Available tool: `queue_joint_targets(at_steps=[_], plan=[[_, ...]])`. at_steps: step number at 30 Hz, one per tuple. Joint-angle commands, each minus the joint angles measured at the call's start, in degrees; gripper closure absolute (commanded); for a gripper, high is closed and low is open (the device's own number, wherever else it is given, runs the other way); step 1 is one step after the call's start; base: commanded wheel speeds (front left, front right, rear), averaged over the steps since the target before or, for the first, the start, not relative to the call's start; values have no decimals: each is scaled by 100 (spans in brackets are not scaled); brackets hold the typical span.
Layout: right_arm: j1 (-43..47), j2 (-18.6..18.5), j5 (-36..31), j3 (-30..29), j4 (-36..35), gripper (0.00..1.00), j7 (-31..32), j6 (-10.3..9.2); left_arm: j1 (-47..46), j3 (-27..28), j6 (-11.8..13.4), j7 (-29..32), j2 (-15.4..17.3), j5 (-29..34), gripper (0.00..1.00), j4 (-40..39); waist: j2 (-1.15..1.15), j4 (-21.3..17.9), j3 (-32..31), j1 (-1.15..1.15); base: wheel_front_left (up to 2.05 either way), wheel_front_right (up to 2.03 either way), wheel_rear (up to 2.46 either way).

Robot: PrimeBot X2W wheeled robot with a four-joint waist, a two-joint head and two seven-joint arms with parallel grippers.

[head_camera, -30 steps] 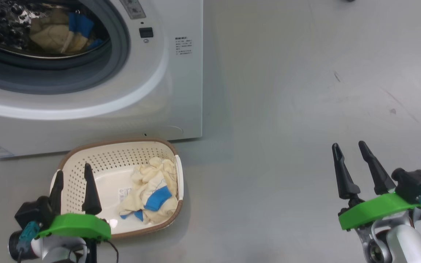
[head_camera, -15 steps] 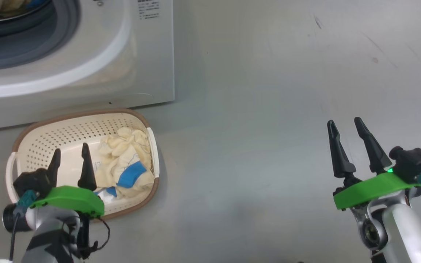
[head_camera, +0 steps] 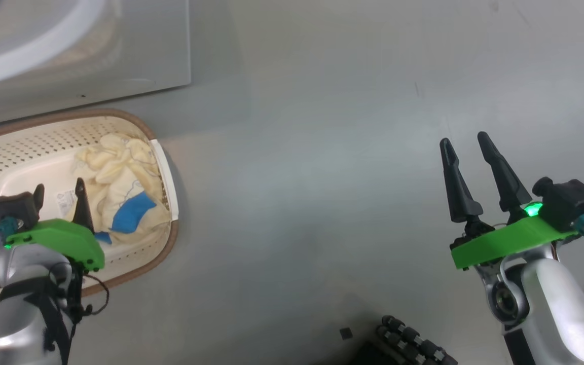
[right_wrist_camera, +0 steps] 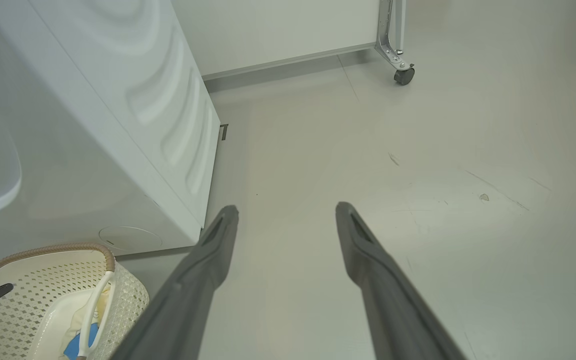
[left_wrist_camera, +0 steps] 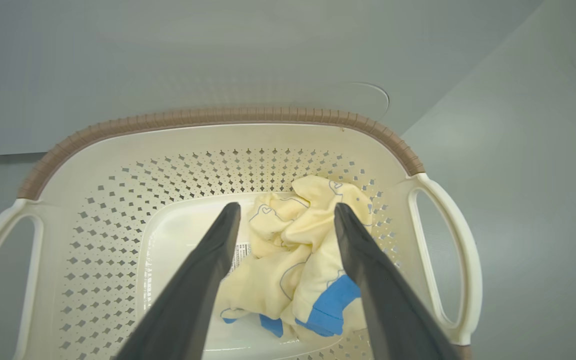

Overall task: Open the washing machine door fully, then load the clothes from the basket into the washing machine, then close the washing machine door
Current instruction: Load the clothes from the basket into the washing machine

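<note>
The cream basket (head_camera: 168, 238) with its brown rim (left_wrist_camera: 218, 117) stands on the floor against the front of the white washing machine (head_camera: 119, 50). A cream-yellow garment with blue cuffs (head_camera: 119, 187) lies bunched at the basket's right end. My left gripper (head_camera: 59, 185) hangs open over the basket. In the left wrist view its fingers (left_wrist_camera: 286, 206) straddle the clothes (left_wrist_camera: 298, 250) from above, apart from them. My right gripper (head_camera: 463, 139) is open and empty over bare floor far to the right. The washing machine door and the drum are mostly out of view.
The machine's white side panel (right_wrist_camera: 133, 100) rises left of my right gripper (right_wrist_camera: 284, 207), with the basket (right_wrist_camera: 43, 248) at its foot. A metal leg on a caster (right_wrist_camera: 401, 76) stands by the far wall. A black ridged part (head_camera: 408, 344) sits at the bottom edge.
The head camera has tipped down and swung, so the machine's drum opening slid mostly out of the picture. My left gripper has drawn nearer the clothes in the basket. The right gripper stays open.
</note>
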Motion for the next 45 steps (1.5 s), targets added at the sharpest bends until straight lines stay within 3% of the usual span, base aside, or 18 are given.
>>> queue_joint_targets(at_steps=[1, 8, 17, 24, 34, 45], plan=[[-34, -28, 34, 92, -170, 0, -56, -15, -108, 67, 4, 15, 238, -62, 0, 20, 0, -184, 243, -1, 0, 0, 0], [-163, 33, 90, 165, -175, 0, -56, -15, -635, -569, 4, 594, 532, -281, 0, 689, 0, -373, 632, -1, 0, 0, 0], [-387, 96, 163, 279, -154, 0, -56, -15, -1045, -1690, 4, 1332, 956, -710, 0, 839, 0, -553, 997, -1, 0, 0, 0], [-486, 115, 215, 359, -148, 0, -56, -15, -1304, -2177, 3, 1674, 1134, -1041, 0, 910, 0, -692, 1164, -1, 0, 0, 0], [-405, 124, 199, 249, -193, 0, -56, -15, -1677, -2988, 3, 2236, 1169, -1515, 0, 1035, 0, -677, 1316, -1, 0, 0, 0], [-236, 125, 95, 146, -349, 0, -56, -15, -2225, -3211, 3, 2371, 920, -1746, 0, 1674, 0, -589, 1554, -1, 0, 0, 0]])
